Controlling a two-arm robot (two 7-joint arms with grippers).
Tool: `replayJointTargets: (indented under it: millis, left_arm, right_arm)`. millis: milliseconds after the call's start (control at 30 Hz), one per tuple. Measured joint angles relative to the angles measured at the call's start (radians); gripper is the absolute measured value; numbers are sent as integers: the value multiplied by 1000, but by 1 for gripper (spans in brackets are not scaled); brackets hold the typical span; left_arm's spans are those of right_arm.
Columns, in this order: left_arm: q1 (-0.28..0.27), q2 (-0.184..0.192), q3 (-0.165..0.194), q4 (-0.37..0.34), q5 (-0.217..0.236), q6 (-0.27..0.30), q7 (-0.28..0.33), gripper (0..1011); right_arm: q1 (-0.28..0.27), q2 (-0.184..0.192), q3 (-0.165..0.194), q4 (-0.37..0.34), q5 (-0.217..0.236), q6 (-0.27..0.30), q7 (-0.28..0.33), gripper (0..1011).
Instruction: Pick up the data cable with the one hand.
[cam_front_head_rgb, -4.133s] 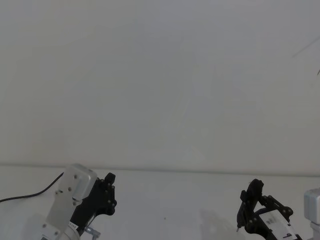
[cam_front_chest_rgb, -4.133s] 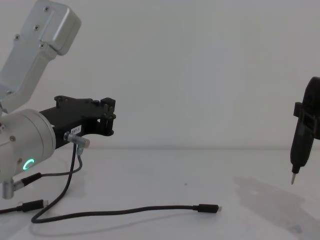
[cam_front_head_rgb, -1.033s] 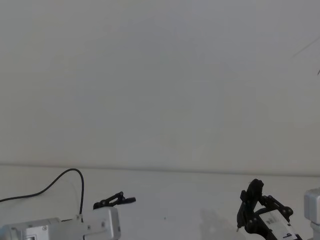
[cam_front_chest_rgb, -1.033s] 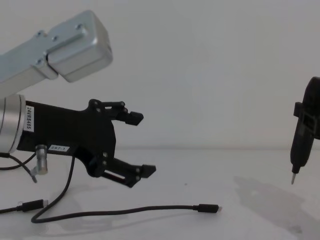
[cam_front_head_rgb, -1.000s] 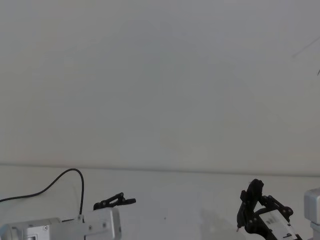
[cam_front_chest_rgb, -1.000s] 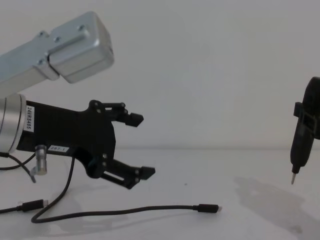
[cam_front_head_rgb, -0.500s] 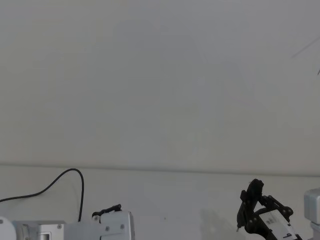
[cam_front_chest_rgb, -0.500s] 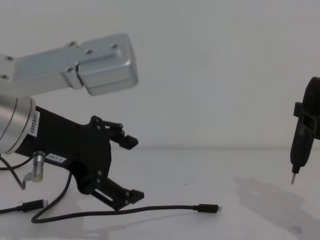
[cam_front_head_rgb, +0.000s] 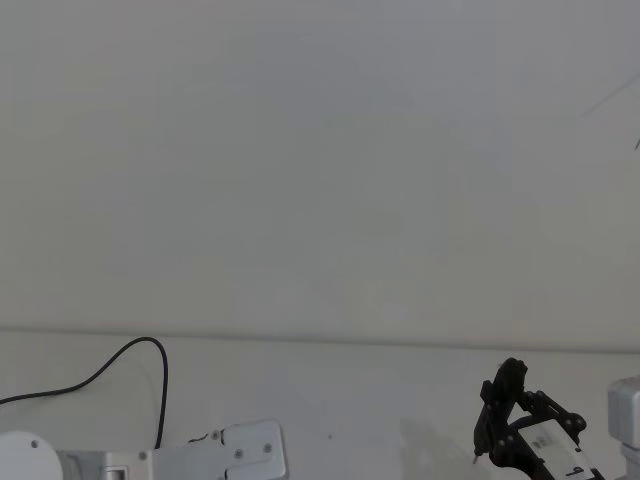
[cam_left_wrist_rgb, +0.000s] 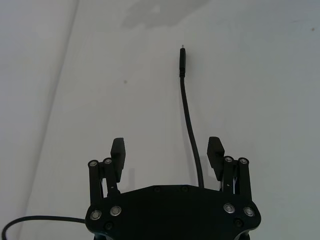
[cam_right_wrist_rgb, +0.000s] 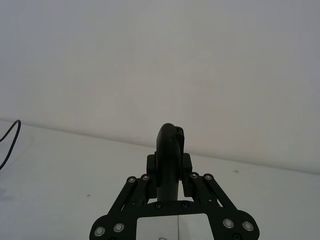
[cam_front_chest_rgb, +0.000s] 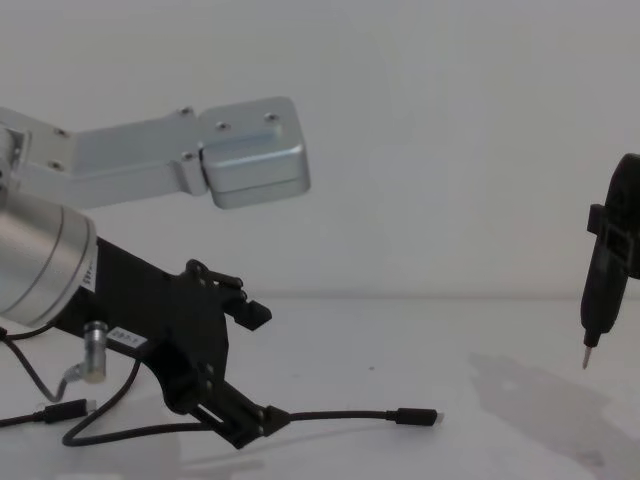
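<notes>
Black data cable (cam_front_chest_rgb: 340, 414) lay along the white table (cam_front_chest_rgb: 470, 335), running between the left gripper's (cam_front_chest_rgb: 260, 370) spread fingers; that gripper had sunk lower in the last second, so a grasp looked near; right gripper (cam_right_wrist_rgb: 170, 172) hung parked, clamped on a slim black tool (cam_front_chest_rgb: 598, 290); bare pale wall (cam_front_chest_rgb: 450, 120) behind.

Left claw (cam_front_chest_rgb: 265, 367) low, spread wide; right claw (cam_right_wrist_rgb: 170, 167) clamped

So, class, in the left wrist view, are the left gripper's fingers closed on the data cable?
No: the left gripper is open, its fingers wide apart, with the data cable running between them ungripped.
</notes>
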Motion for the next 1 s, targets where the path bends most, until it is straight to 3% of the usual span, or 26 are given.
replayJointTargets:
  millis: [333,833,1000]
  left_arm:
    - [-1,-33,11,15,18,64,-8,1001]
    - [-5,-76,16,50,45,103,6,1001]
    - [-5,-85,15,56,51,108,12,950]
  right_arm:
    - [0,0,0,0,0,0,0,268]
    - [0,0,0,0,0,0,0,268]
    - [0,0,0,0,0,0,0,268]
